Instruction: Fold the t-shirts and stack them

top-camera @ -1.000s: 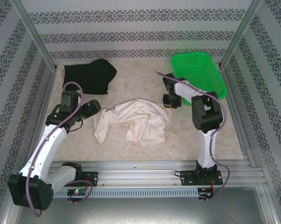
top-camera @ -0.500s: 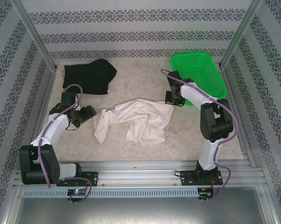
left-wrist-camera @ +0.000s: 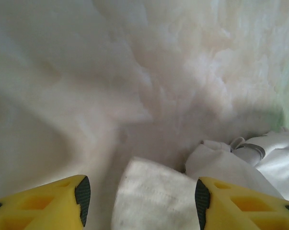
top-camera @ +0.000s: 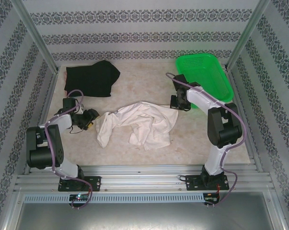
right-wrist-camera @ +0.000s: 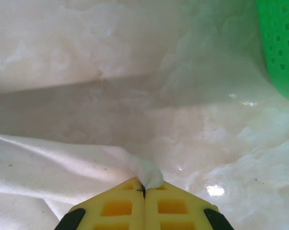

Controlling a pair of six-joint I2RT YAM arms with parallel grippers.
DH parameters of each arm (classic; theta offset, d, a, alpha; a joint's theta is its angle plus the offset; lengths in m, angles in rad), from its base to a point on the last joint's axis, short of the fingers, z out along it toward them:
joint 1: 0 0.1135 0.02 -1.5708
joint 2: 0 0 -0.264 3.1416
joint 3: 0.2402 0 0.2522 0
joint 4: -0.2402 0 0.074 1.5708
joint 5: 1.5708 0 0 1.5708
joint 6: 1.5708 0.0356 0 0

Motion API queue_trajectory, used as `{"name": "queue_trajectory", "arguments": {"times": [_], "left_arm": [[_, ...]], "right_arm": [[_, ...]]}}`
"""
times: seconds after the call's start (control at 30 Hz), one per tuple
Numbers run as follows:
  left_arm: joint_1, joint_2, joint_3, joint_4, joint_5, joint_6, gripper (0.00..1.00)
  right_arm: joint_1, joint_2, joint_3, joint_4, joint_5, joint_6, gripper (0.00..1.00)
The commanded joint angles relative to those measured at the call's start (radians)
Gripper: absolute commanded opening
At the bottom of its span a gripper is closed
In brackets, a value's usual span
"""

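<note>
The cream-white t-shirt lies crumpled in the middle of the table. The black t-shirt lies folded at the back left. My left gripper is low at the white shirt's left edge. In the left wrist view it is open, and a stitched hem of the white t-shirt lies between the yellow fingers, touching neither. My right gripper is at the shirt's upper right corner. In the right wrist view it is shut on a small peak of the white t-shirt.
A bright green mesh basket stands at the back right, just beyond the right gripper, and its wall shows in the right wrist view. Patterned walls and metal posts enclose the table. Bare tabletop lies between the black shirt and the basket.
The left arm has folded down and drawn its gripper to the white shirt's left edge, its jaws narrowing. The right gripper has closed on the shirt's corner and shifted slightly right.
</note>
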Motion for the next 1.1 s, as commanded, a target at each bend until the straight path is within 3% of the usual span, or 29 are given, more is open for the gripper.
{"name": "queue_trajectory", "arguments": {"times": [0.0, 0.27, 0.37, 0.6, 0.87, 1.07], "left_arm": [[0.011, 0.030, -0.008, 0.125, 0.043, -0.029, 0.61], [0.009, 0.087, -0.044, 0.180, 0.092, -0.026, 0.52], [0.007, 0.104, -0.053, 0.197, 0.105, -0.027, 0.40], [0.007, -0.019, 0.003, 0.069, 0.050, 0.025, 0.00], [0.012, -0.189, 0.099, -0.068, 0.059, 0.075, 0.00], [0.012, -0.298, 0.294, -0.126, 0.046, 0.055, 0.00]], "right_arm": [[0.005, -0.037, -0.002, -0.020, -0.009, -0.024, 0.00], [-0.001, -0.043, 0.005, -0.036, -0.003, -0.033, 0.00], [-0.001, -0.040, 0.021, -0.047, 0.000, -0.034, 0.00], [0.001, -0.037, 0.047, -0.058, 0.005, -0.036, 0.00], [-0.010, -0.084, 0.065, -0.063, 0.004, -0.025, 0.00], [-0.094, -0.237, 0.109, -0.012, -0.124, 0.037, 0.00]]}}
